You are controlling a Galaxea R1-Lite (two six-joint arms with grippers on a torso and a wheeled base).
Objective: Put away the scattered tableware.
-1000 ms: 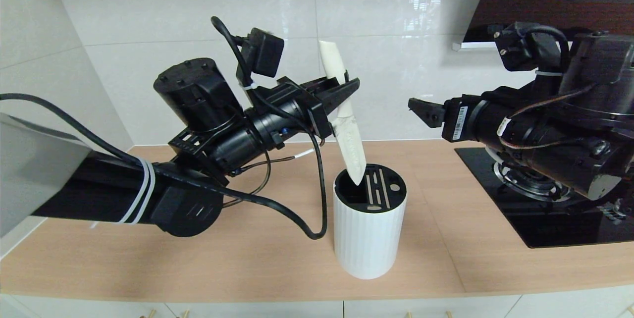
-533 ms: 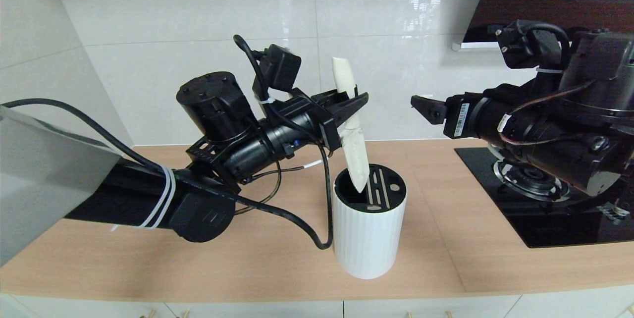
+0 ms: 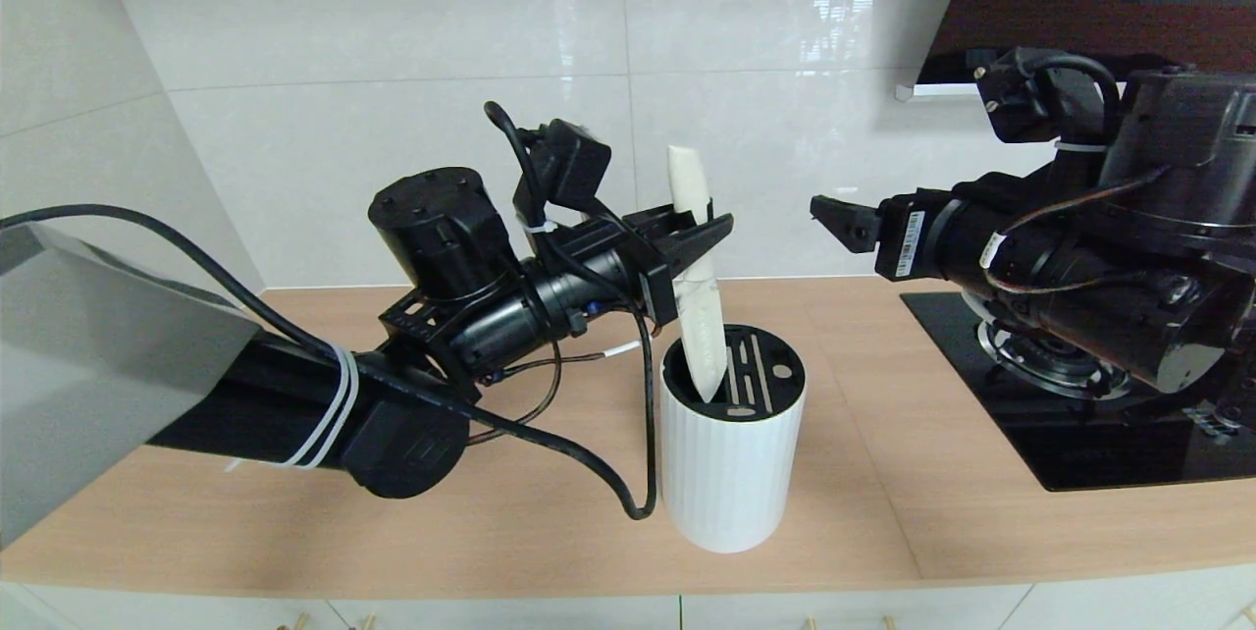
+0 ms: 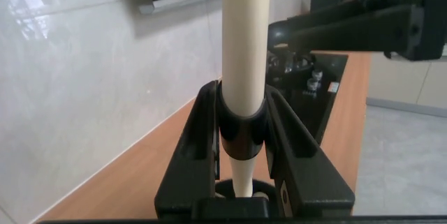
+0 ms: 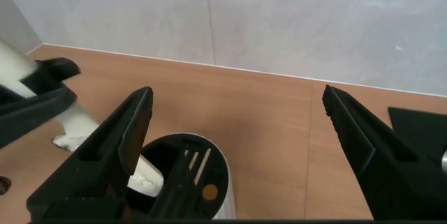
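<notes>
I hold the cream-white knife (image 3: pixel 699 321), with its rounded handle and matching pale blade, nearly upright, handle up and leaning a little. It is clamped at the base of the handle between the fingers of my left hand (image 3: pixel 711 233). Its tip sits in the opening on the left side of the black slotted top of the white ribbed cylindrical holder (image 3: pixel 728 473). Most of the blade is above that top. The holder stands upright on the pale wooden counter (image 3: pixel 491 532).

One knife (image 3: pixel 704 331), one holder (image 3: pixel 731 463)
</notes>
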